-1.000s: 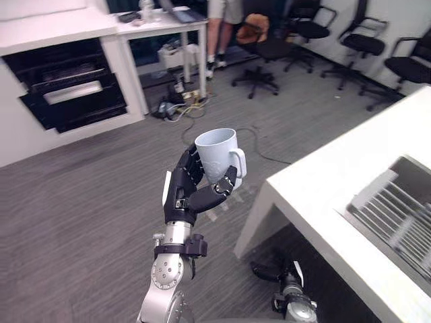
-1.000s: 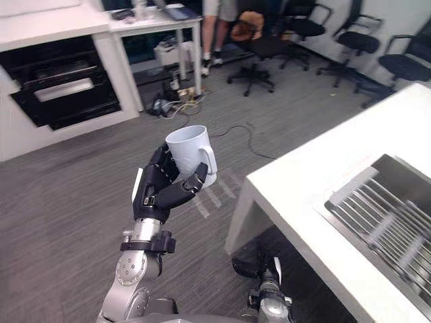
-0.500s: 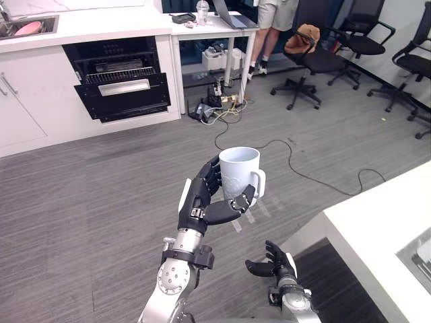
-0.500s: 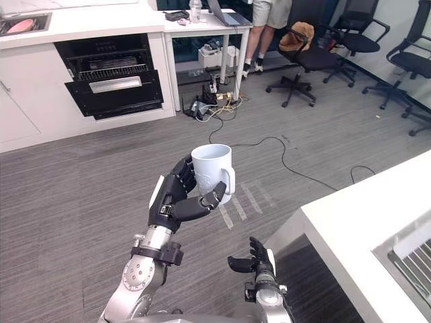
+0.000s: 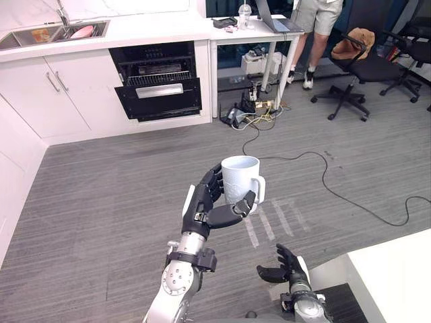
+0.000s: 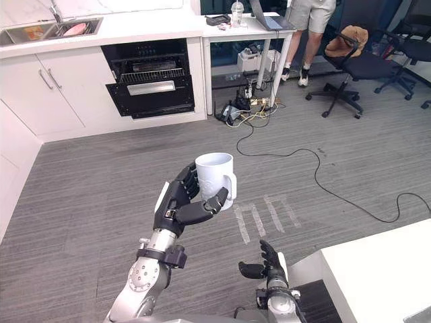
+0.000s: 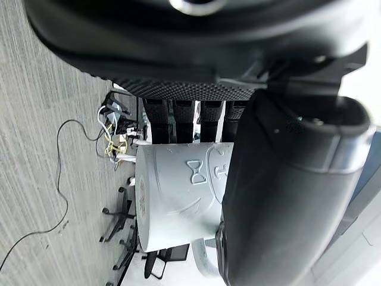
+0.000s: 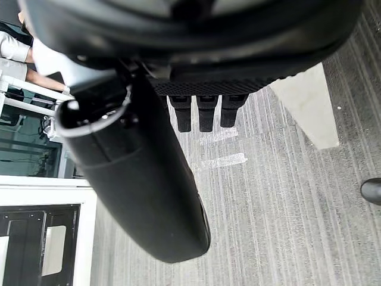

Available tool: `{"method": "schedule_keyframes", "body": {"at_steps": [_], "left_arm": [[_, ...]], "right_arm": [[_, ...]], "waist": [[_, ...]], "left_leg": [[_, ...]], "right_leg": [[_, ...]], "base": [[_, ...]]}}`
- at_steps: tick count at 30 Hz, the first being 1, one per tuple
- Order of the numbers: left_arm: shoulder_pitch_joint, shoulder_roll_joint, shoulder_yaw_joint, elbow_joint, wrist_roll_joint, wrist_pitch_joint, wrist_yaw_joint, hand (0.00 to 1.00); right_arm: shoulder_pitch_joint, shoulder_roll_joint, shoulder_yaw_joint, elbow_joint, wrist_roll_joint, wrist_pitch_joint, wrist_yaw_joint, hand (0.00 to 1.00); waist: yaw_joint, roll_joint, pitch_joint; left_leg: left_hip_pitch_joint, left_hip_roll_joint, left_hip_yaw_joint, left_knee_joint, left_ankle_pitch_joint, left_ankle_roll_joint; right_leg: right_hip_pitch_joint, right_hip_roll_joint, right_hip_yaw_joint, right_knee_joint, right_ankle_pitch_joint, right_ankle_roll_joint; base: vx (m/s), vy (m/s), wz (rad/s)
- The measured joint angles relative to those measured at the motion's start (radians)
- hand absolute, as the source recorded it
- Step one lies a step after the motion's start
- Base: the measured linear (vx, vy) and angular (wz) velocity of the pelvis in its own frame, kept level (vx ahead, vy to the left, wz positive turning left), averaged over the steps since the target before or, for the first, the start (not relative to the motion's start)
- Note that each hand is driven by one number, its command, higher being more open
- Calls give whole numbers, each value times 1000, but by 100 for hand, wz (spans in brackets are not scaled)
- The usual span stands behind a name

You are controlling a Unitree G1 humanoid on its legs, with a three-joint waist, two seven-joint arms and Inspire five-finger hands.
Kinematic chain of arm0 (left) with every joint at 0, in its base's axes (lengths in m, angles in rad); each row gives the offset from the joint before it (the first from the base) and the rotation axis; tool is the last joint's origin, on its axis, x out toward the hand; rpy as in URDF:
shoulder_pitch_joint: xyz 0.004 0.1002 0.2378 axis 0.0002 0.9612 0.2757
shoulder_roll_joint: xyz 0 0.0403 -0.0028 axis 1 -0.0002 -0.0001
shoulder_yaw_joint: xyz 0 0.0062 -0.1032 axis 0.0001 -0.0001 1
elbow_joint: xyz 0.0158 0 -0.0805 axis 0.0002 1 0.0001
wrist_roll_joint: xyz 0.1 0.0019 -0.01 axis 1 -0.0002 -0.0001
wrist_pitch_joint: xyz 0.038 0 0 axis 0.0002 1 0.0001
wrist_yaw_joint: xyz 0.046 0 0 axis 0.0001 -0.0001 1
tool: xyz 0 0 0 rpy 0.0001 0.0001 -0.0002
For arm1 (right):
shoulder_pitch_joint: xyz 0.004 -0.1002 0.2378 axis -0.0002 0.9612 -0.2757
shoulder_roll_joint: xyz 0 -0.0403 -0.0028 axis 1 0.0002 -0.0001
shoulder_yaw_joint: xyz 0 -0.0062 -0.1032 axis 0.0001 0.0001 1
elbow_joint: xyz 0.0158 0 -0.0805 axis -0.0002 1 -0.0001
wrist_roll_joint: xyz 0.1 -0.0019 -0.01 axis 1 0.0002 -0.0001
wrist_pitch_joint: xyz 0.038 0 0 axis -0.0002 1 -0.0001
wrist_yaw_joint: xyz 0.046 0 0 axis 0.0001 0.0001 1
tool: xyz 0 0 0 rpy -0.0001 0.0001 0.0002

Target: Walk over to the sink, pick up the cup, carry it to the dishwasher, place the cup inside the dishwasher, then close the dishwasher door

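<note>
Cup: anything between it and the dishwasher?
Nothing visible. The left hand holds the cup upright over bare grey floor, and the open dishwasher sits straight across it. Loose cables lie by the desk, right of the dishwasher and off that line.

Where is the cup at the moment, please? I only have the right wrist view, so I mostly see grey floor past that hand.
Observer: The cup is in the left hand, with fingers and thumb curled round its body.
Operator: Thank you. Is it level?
Observer: It is upright, mouth up, with the handle pointing to the robot's right, away from the palm.
Operator: And is the dishwasher ready to take it?
Observer: The dishwasher stands open under the white counter across the floor, with its racks showing.
</note>
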Motion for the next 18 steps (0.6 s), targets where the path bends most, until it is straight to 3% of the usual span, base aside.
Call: {"method": "schedule_keyframes", "body": {"at_steps": [3,4,10,13,18], "left_arm": [[0,25,8,5,0,0,0,30],[35,53,37,59,1,1,3,30],[35,51,45,59,1,1,6,30],[25,46,43,65,0,1,2,30],[-1,5,48,157,-12,9,-2,30]], "right_arm": [[-6,9,0,15,1,0,2,90],[-21,33,5,66,3,2,5,90],[-24,33,5,66,8,1,12,90],[-1,30,-15,66,25,1,12,90],[22,23,-59,78,87,1,8,90]], "waist": [[4,-1,0],[-14,-25,-3],[-12,-24,-3],[-46,-19,-8],[-50,-2,-13]], "left_leg": [[15,-11,-15,-37,28,6],[47,-34,-52,-177,152,13],[43,-24,-11,-155,134,10],[22,-22,-23,-138,125,8],[9,-9,-57,-128,119,-1]], "right_leg": [[19,-8,-16,-27,19,2],[53,-16,-44,-138,114,8],[37,-8,-5,-139,120,5],[39,-9,-31,-165,123,5],[71,-8,-107,-218,133,-5]], "base": [[-36,18,19],[0,0,0],[-4,0,-18],[-1,-21,7],[34,-36,22]]}}
